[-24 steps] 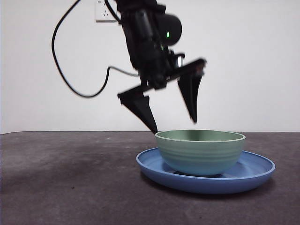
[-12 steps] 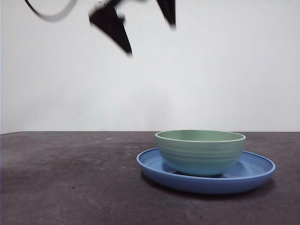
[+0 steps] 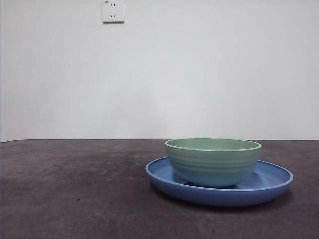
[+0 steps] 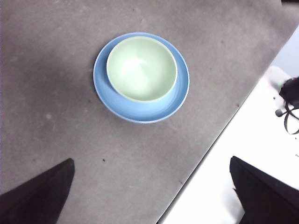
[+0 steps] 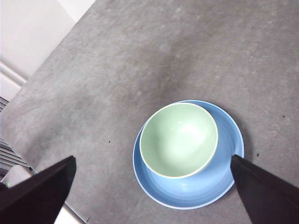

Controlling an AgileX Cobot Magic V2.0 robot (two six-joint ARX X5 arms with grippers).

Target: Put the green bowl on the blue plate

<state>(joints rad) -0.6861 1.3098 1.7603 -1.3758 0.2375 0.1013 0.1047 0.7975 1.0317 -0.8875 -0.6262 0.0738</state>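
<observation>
- The blue plate (image 3: 219,191) is my landmark: it lies flat on the dark grey bench (image 3: 75,199), its raised rim low and wide.
- The green bowl (image 3: 213,160) stands upright inside that plate, its base on the plate's floor, set a little off-centre so more blue shows on one side. From this I judge the task done; the bowl looks settled and nothing touches it.
- Neither arm shows at bench level. Seen from the wrists, both are high above the plate and well clear of it.
- The left gripper (image 4: 154,191) has its jaws spread wide, holding nothing; the plate and bowl sit far below between them.
- The right gripper (image 5: 154,191) is likewise splayed apart and empty, looking down at a slant on the same pair. I take only the right arm to be parked; the left is still moving.
- The bench is a matte, faintly speckled grey mat.
- Behind the plate rises a plain white wall (image 3: 224,74), with a wall socket (image 3: 113,11) high up.
</observation>
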